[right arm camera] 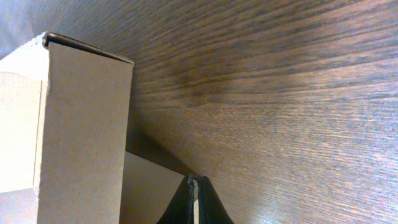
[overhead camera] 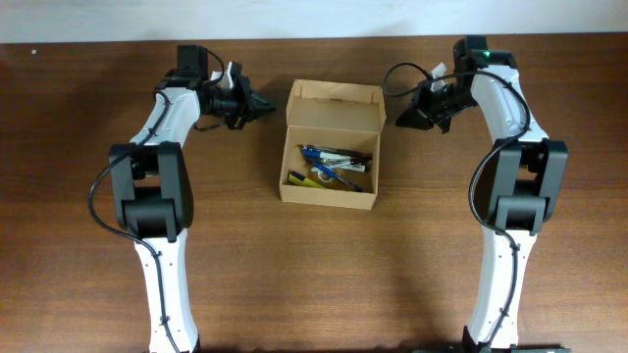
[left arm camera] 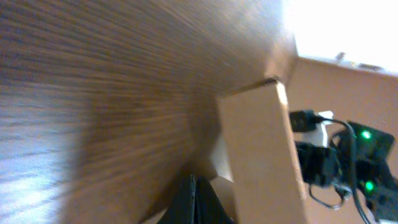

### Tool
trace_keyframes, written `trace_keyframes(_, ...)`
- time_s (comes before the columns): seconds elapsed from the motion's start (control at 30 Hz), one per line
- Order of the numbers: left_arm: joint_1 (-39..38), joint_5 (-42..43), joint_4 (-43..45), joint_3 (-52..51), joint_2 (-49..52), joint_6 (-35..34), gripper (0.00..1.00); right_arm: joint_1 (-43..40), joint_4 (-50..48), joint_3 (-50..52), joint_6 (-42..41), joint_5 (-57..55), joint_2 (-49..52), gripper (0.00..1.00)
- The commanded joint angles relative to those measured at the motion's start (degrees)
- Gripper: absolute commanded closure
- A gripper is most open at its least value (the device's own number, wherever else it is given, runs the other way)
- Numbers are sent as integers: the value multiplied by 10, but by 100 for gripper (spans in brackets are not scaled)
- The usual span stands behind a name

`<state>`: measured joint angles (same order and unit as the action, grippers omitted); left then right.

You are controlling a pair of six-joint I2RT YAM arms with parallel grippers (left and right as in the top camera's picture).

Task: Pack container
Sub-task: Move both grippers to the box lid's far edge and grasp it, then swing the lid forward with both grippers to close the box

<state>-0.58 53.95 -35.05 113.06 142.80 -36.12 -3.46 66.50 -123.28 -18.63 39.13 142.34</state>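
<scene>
Now | container [overhead camera: 334,110] open | between left tool [overhead camera: 267,106] and right tool [overhead camera: 402,122]

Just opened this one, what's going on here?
Two arms are packing the container, which sits open with pens and markers already inside and its lid flap folded back. The left end effector and right end effector flank the lid, both shut, empty and apart from the box. The lid is not yet closed.
</scene>
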Motion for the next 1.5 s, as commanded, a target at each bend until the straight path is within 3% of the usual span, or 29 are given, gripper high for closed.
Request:
trace_keyframes(0.0, -4, -31, 1, 5, 9, -12, 99, -3, -5, 3, 1, 12, 5, 96)
trace_keyframes(0.6, -38, -44, 4, 5, 35, -12, 98, 24, -31, 3, 4, 19, 31, 96)
trace_keyframes(0.97, -38, -40, 6, 5, 36, -12, 98, 38, -96, 3, 20, 132, 34, 96)
trace_keyframes(1.07, -38, -10, 29, 5, 36, -12, 98, 38, -103, 3, 21, 148, 34, 96)
trace_keyframes(1.3, -37, 108, 172, 6, 36, -45, 99, 31, -165, 3, 63, 264, 34, 96)
trace_keyframes(1.47, -37, 131, 183, 14, 35, -53, 99, 30, -158, 2, 95, 264, 29, 96)
